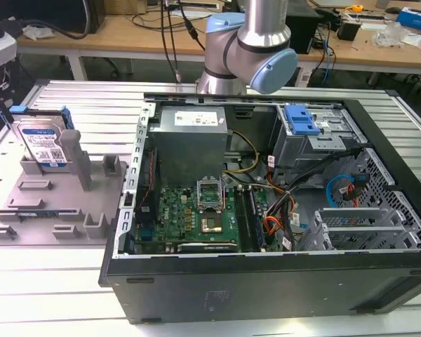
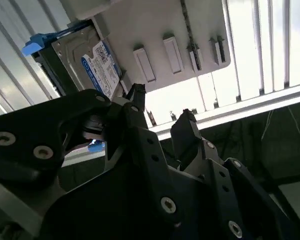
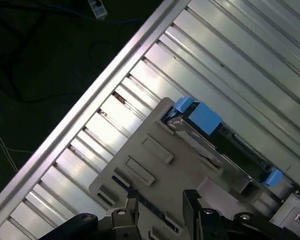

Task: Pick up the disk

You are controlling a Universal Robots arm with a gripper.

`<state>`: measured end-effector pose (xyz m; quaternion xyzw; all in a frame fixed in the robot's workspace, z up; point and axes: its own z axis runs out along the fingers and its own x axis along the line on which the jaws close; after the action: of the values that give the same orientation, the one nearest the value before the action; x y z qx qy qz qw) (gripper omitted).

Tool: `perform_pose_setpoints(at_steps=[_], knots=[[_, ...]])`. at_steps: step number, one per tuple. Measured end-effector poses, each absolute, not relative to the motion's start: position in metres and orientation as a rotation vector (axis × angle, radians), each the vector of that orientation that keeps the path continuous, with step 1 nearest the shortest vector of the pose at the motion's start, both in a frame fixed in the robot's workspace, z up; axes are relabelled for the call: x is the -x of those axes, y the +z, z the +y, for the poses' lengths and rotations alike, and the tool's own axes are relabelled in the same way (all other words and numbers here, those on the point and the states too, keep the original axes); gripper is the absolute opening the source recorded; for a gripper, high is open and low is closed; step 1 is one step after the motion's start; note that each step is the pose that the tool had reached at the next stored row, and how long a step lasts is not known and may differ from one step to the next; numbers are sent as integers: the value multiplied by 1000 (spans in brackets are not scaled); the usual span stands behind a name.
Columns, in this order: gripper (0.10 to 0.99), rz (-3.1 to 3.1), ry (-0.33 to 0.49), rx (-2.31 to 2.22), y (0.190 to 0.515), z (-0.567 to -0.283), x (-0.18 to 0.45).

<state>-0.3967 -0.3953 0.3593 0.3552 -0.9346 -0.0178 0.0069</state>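
A silver hard drive, the disk (image 1: 43, 144), is shown standing on one edge in a slot of a grey plastic fixture (image 1: 56, 200). The fixture is set on a slatted metal surface (image 1: 49, 288), at the exterior view's left of an open computer case (image 1: 266, 232). The disk's white-and-blue label is turned toward the exterior camera, and blue rails are fitted to its sides. The robot arm (image 1: 247, 42) is seen behind the case.

In the second wrist view the claw (image 2: 160, 107) is shown released, its two fingertips (image 2: 136, 95) held apart with nothing gripped between them. The disk is kept well apart from the claw, off to one side of the gap. In the first wrist view its thin upper edge is presented as a long narrow strip between the blue rail ends, and part of the fixture is seen through the gap.
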Motion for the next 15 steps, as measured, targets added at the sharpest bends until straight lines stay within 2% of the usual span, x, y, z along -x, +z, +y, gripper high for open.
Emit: perform_pose_setpoints(at_steps=[15], knots=[[482, -2620, -35, -1715, 354, -395, 397]])
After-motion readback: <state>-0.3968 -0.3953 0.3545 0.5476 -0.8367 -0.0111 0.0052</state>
